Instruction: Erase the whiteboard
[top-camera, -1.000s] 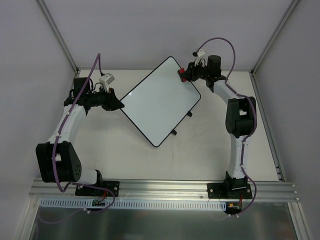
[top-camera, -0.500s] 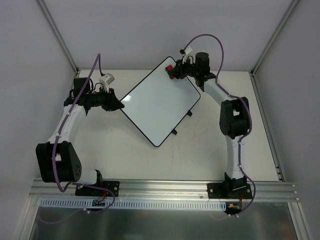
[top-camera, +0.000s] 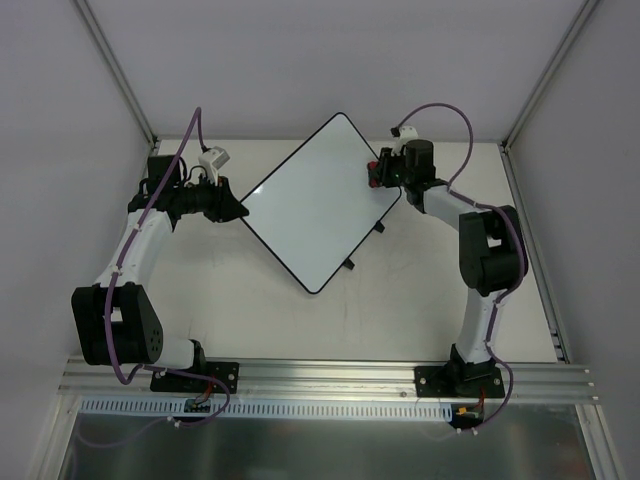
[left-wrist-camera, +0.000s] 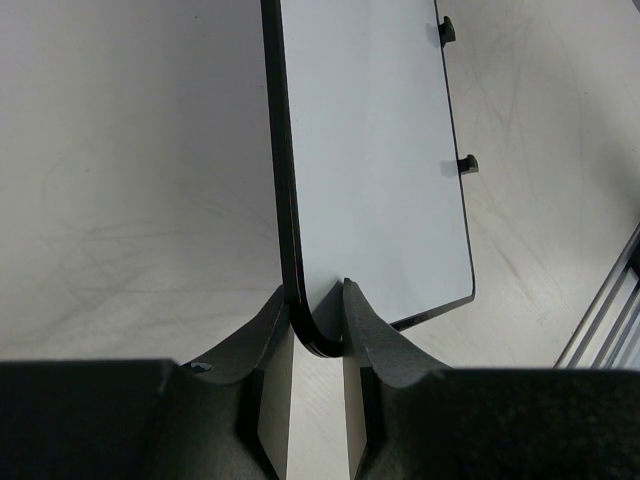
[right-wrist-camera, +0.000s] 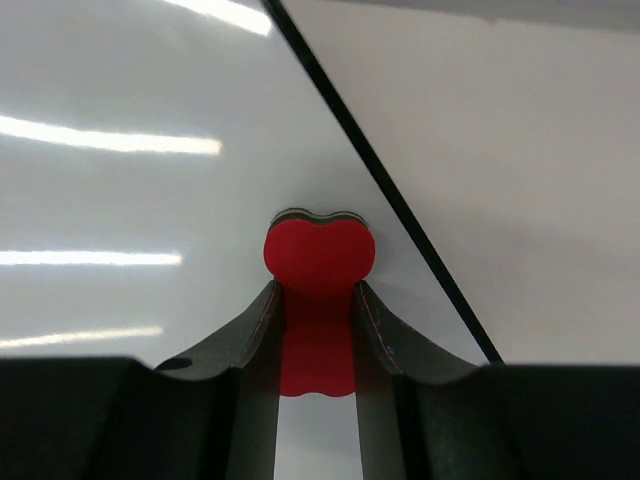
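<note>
Clamping the whiteboard (top-camera: 320, 205), tilted up mid-table, at its nine-o'clock corner with the left gripper (left-wrist-camera: 316, 296); pressing the red eraser (right-wrist-camera: 318, 250), pinched in the right gripper (top-camera: 377, 173), near three o'clock; apparently needing flat, overlapping strokes.

White tabletop (top-camera: 260, 320), faintly scribbled, enclosed by plain pale grey walls at left (top-camera: 50, 150), far (top-camera: 300, 60) and right (top-camera: 600, 200). Slanted metal posts at far-left (top-camera: 115, 70) and far-right (top-camera: 545, 75) corners. Slotted metal rail (top-camera: 330, 378) along near edge, glossy grey panel (top-camera: 330, 445) nearer still. Lighting even.
</note>
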